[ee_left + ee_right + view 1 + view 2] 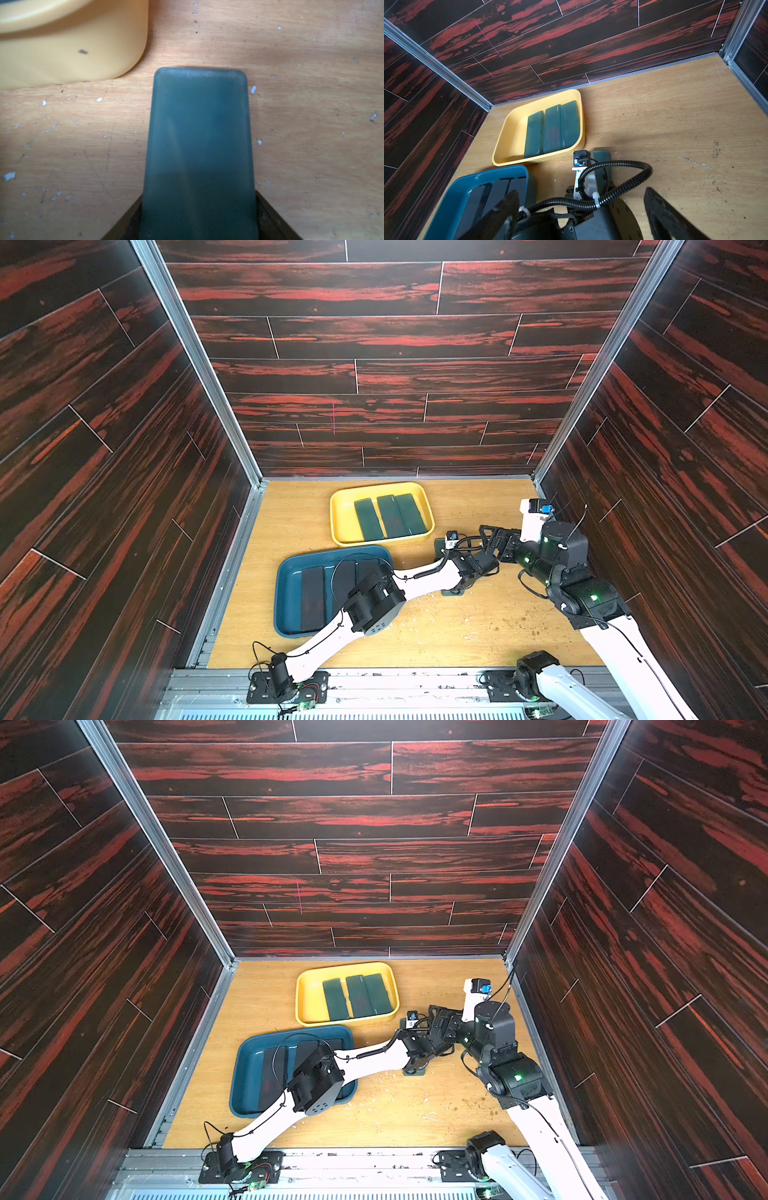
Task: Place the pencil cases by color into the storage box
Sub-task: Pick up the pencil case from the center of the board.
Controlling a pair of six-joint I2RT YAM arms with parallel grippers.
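Yellow tray (340, 514) at frame centre on wooden tabletop (457, 626): three dark green pencil cases (390, 516) side by side inside. Blue tray (286, 597) lower left of it: black pencil cases (312, 599) inside, partly hidden by left arm (374, 601). Right arm (582, 593) at right. Fourth green case (439, 546) mostly hidden under left wrist.
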